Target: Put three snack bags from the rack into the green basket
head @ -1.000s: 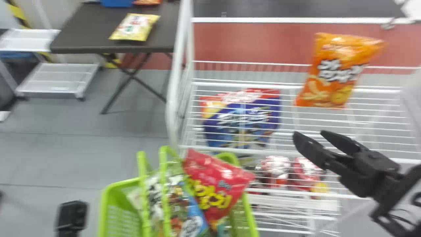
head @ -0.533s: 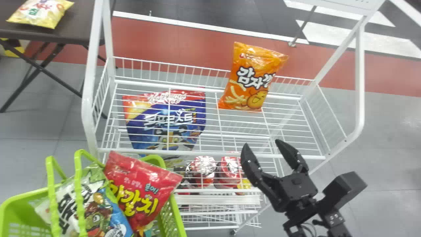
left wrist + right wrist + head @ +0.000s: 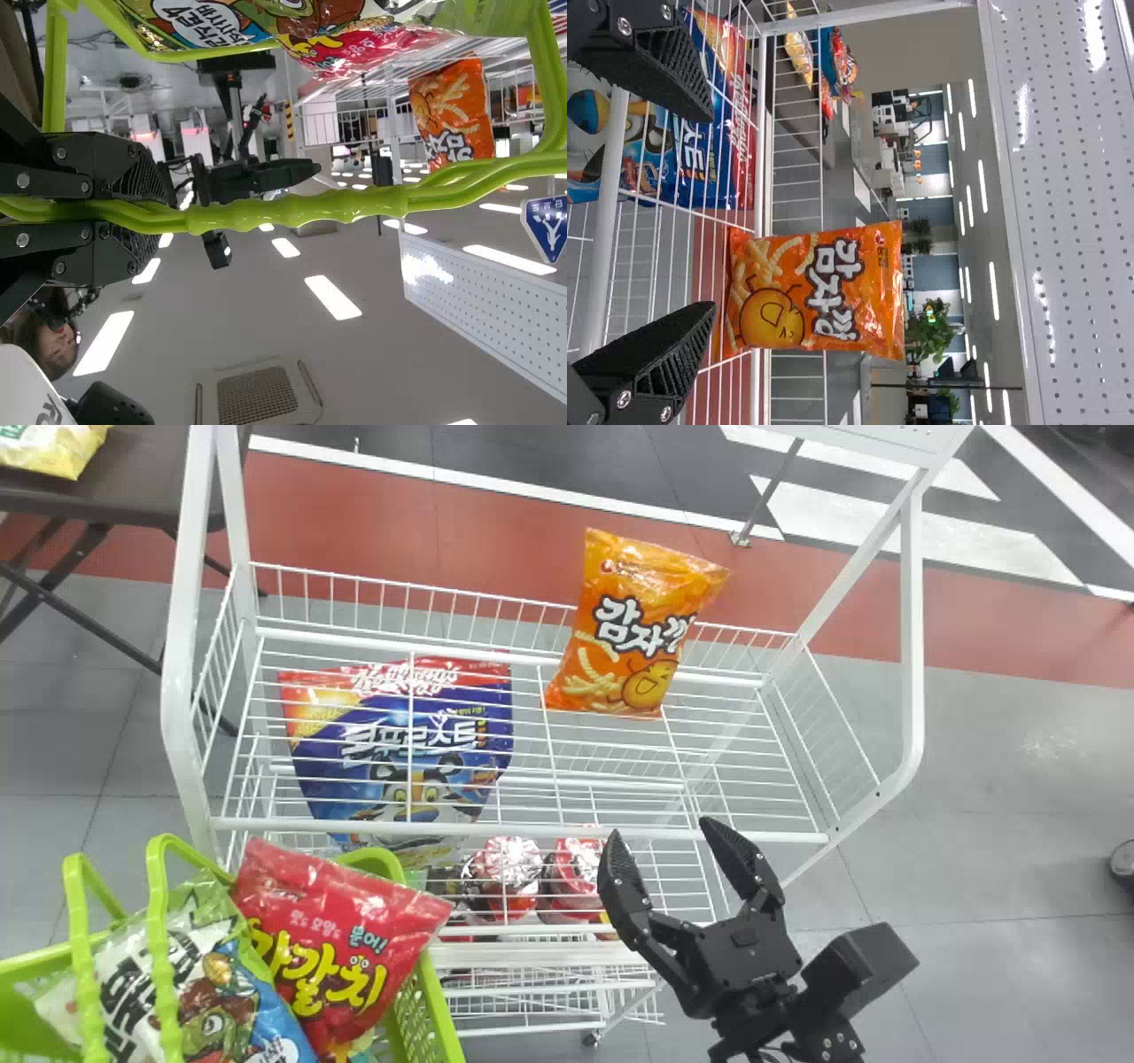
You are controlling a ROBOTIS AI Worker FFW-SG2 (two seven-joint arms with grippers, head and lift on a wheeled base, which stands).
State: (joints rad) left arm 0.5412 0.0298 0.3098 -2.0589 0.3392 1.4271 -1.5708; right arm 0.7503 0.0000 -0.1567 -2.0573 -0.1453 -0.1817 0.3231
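Black-fingered, holds right gripper (image 3: 661, 833) open by rack (image 3: 496, 830), facing orange snack bag (image 3: 633, 629). Clamps green basket handles (image 3: 301, 209) in left gripper (image 3: 152, 209).

The black right hand (image 3: 663, 828) has ridged pads (image 3: 675, 350) (silvery screws (image 3: 624, 399), too).

Dark table at the side, striped floor, lit ceiling.
In the head view, the folding table (image 3: 133, 487) stands at the upper left with a yellow bag (image 3: 55, 444) on top, cut by the frame; a red floor band (image 3: 399, 527) runs along a white line (image 3: 443, 475), with white stripes (image 3: 930, 540) at the upper right and grey floor (image 3: 1019, 850) nearer; the left wrist view shows ceiling lights (image 3: 332, 297) and a vent (image 3: 257, 397), the right a leafy plant (image 3: 928, 335).
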